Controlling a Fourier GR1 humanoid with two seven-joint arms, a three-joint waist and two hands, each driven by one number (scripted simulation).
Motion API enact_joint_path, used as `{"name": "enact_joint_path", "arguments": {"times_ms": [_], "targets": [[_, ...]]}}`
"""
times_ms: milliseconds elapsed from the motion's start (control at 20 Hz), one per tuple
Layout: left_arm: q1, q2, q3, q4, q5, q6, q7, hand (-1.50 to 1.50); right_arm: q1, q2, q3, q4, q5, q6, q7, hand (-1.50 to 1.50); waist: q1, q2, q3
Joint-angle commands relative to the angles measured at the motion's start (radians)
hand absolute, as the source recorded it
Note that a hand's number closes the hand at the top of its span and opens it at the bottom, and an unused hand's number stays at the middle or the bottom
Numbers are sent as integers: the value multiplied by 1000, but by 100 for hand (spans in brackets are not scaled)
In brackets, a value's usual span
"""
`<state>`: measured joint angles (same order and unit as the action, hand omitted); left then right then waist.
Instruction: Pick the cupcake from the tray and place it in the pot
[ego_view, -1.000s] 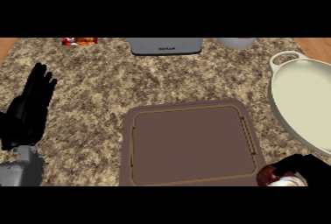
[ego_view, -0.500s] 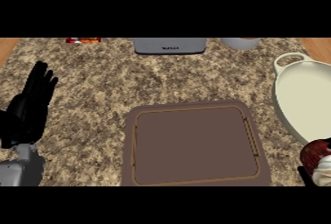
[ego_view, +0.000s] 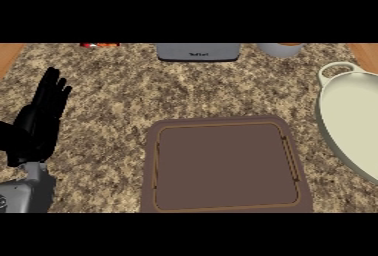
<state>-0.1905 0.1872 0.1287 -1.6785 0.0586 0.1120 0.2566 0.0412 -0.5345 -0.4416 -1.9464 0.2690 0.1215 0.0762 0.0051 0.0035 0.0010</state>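
The brown tray lies flat in the middle of the counter with nothing on it. A cream pot with a loop handle sits at the right edge, cut off by the view's border. My left hand rests at the left edge, open, fingers straight and pointing up. No cupcake shows anywhere in the head view, and my right hand is out of sight.
A grey toaster stands at the back centre, a grey cup to its right, and a small red item at the back left. Speckled granite counter surrounds the tray.
My right hand, curled round the cupcake near the tray's lower right corner, has moved right and out of the view. The view has shifted slightly. The left hand has stayed put.
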Motion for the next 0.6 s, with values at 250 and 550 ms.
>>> {"name": "enact_joint_path", "arguments": {"times_ms": [250,550], "targets": [[-7,-23,-24,40,-17,-8,-54,0,-183,-69,55,490,345,-230,-229,150,21,5,0],[-37,-23,5,119,6,-24,-90,0,-370,-50,101,852,363,-271,-340,150,17,4,0]]}}
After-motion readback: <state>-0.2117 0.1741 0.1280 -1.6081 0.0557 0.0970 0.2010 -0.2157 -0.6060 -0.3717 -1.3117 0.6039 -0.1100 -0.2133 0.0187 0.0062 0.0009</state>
